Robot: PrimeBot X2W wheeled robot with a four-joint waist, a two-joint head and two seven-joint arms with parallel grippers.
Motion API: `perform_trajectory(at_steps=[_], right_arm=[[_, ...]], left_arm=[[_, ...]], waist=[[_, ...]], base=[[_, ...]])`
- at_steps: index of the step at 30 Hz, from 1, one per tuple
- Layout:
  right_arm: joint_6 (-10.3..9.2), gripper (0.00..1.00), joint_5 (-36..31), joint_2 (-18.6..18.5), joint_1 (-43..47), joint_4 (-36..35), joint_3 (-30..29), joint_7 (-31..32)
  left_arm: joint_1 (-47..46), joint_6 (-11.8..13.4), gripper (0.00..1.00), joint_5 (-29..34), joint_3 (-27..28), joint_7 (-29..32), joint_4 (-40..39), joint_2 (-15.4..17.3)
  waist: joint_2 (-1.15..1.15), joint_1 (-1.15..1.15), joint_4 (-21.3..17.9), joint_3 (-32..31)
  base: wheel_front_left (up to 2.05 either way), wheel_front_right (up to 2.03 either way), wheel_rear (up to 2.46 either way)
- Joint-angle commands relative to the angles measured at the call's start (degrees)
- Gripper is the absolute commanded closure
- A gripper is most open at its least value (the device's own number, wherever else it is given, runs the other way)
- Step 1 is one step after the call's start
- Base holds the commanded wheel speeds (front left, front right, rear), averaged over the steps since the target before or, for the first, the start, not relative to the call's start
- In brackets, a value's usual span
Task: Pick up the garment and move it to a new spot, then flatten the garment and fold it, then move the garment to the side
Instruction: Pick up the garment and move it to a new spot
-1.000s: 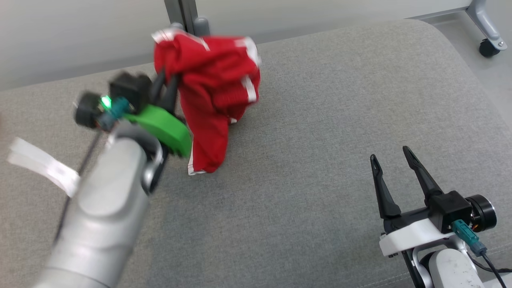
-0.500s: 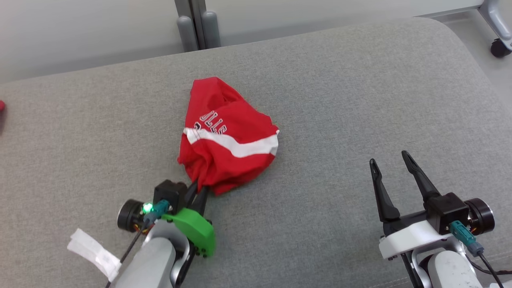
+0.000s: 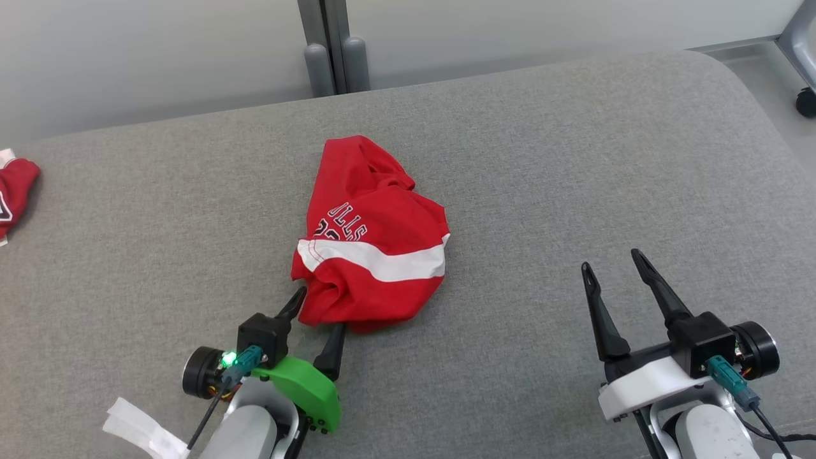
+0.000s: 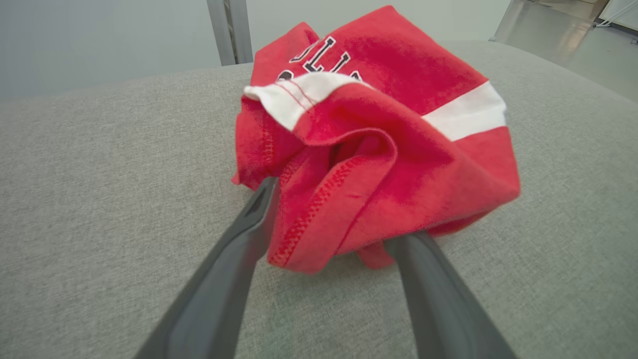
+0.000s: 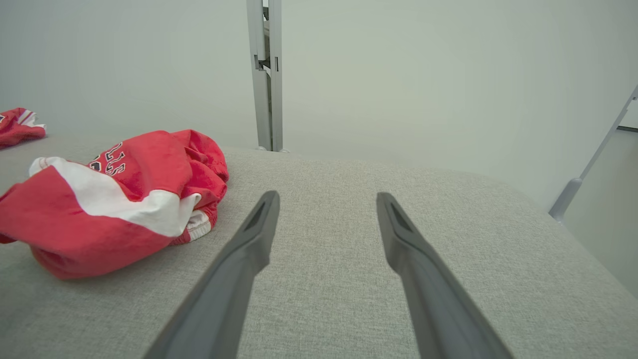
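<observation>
Against the near hem of the garment (image 3: pixel 373 248), crumpled on the grey cushion (image 3: pixel 574 159), my left tool (image 3: pixel 317 313) stands wide, one fingertip hidden under cloth. I read its lettering only in part. Well right of the garment, my right tool (image 3: pixel 610 261) is spread, empty.

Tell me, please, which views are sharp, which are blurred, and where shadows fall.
Head view: sharp throughout, soft even light, a thin shadow under the T-shirt at its near edge. Left wrist view: the T-shirt's nearest folds look slightly soft, and the dark fingers are blurred. Right wrist view: no glare, the lettering crisp, its fingers soft at the bottom.
</observation>
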Motion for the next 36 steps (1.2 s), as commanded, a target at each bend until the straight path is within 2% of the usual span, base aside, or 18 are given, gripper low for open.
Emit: perform_trajectory(at_steps=[1, 11, 18, 27, 36], right_arm=[[-0.08, 0.0, -0.3, -0.2, 0.7, 0.1, 0.1, 0.0], [-0.09, 0.0, -1.2, -0.2, 0.8, 0.0, -0.7, 0.0], [-0.08, 0.0, -1.1, -0.2, 1.4, 0.1, -1.5, 0.0], [-0.08, 0.0, 0.8, -0.2, 2.5, 0.3, -1.6, 0.0], [-0.08, 0.0, 2.5, -0.2, 3.2, 1.4, -1.8, 0.0]], left_arm=[[1.3, -0.1, 0.0, -0.6, 0.4, 0.0, -1.0, 0.1], [6.8, -0.1, 0.0, -1.6, 4.7, -0.1, -10.9, 1.3], [12.0, -0.1, 0.0, -1.1, 10.2, 0.0, -16.9, -0.4], [17.3, -0.1, 0.0, -0.1, 15.5, 0.0, -21.3, -2.0], [20.1, -0.1, 0.0, 0.4, 17.7, 0.0, -22.9, -2.5]], waist=[[0.0, 0.0, 0.4, -0.6], [0.0, 0.0, 2.2, -3.5], [0.0, 0.0, 3.3, -5.3], [0.0, 0.0, 3.8, -6.2], [0.0, 0.0, 4.0, -6.3]], base=[[0.0, 0.0, 0.0], [0.0, 0.0, 0.0], [0.0, 0.0, 0.0], [0.0, 0.0, 0.0], [0.0, 0.0, 0.0]])
